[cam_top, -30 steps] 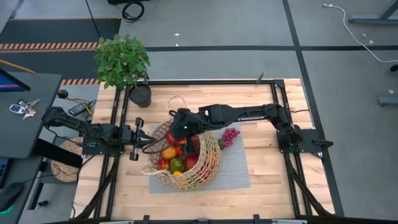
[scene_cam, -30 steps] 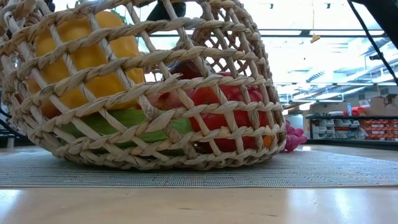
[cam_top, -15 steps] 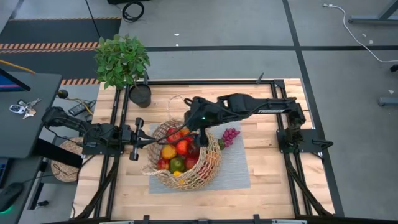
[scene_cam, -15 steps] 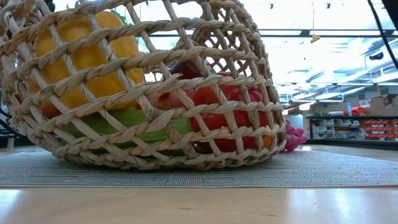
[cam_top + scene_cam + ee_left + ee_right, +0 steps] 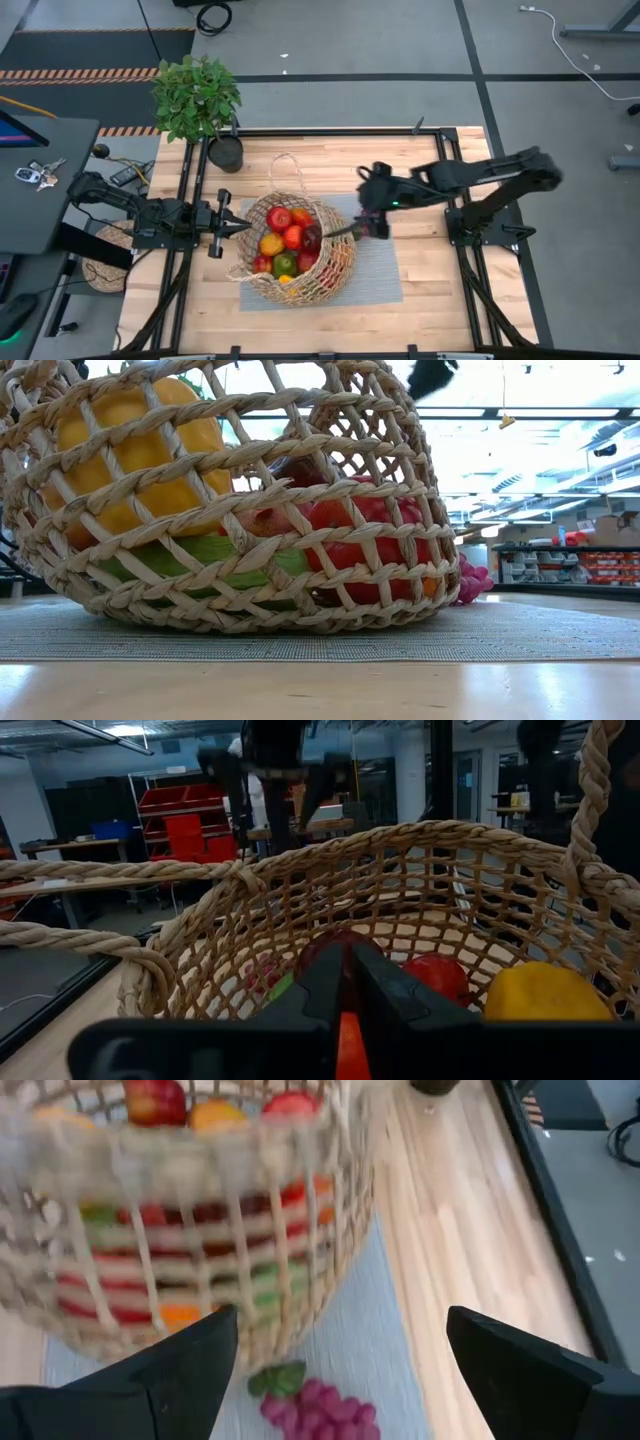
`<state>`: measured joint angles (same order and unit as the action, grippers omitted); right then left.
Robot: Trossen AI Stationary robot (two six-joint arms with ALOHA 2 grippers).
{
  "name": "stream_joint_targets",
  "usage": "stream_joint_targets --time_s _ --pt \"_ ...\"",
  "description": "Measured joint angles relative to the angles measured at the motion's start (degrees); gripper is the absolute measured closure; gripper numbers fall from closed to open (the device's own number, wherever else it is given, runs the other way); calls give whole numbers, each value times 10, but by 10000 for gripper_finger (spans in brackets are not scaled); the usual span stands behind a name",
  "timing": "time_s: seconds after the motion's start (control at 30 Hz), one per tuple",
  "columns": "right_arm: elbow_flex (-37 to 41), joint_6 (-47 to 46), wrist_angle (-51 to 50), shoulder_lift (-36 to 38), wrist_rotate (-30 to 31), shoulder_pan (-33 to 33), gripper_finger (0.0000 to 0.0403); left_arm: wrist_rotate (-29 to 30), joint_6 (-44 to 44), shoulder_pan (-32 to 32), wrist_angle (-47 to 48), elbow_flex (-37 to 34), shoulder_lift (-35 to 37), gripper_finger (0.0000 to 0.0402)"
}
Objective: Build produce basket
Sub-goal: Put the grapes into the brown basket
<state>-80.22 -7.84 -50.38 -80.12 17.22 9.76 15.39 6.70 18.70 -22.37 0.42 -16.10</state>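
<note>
Basket (image 5: 295, 247) sits on the grey mat (image 5: 375, 275) on your counter (image 5: 440, 300), with the produce (image 5: 285, 240) piled inside it. From above you see red, orange, yellow and green pieces; the low view shows a yellow piece (image 5: 130, 445), a green one and a red one through the weave. Your right wrist view gives you the purple grapes (image 5: 315, 1405), lying on the mat just beside the basket, outside it. Your left gripper (image 5: 232, 228) is at the basket's rim, its fingers pressed together; the left wrist view shows them at the weave, but you cannot tell there whether they pinch a strand. Your right gripper (image 5: 372, 222) hangs just beside the basket, over the grapes, its fingers (image 5: 180, 1370) spread wide with nothing between them. A second ago that right gripper was over the basket among the produce; it has since pulled back off it, while the basket and left gripper have stayed put.
</note>
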Motion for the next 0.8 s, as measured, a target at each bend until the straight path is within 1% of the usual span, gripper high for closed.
stream_joint_targets --time_s 0.13,0.23,0.33,0.43,0.5,0.6,0.73,0.8 --pt "163 -1 83 96 -6 -1 40 0 0 0 0 0 0 370" --pt "265 5 125 149 -7 -3 40 0 0 0 0 0 0 374" --pt "356 26 181 183 -3 -8 40 0 0 0 0 0 0 373" --pt "432 81 263 198 15 -17 40 0 0 0 0 0 0 368" --pt "462 93 301 199 21 -24 40 0 0 0 0 0 0 366" --pt "472 104 323 196 15 -38 40 0 0 0 0 0 0 367" --pt "472 104 332 190 -50 -54 40 0 0 0 0 0 0 372" --pt "472 104 342 185 -72 -60 40 0 0 0 0 0 0 374"
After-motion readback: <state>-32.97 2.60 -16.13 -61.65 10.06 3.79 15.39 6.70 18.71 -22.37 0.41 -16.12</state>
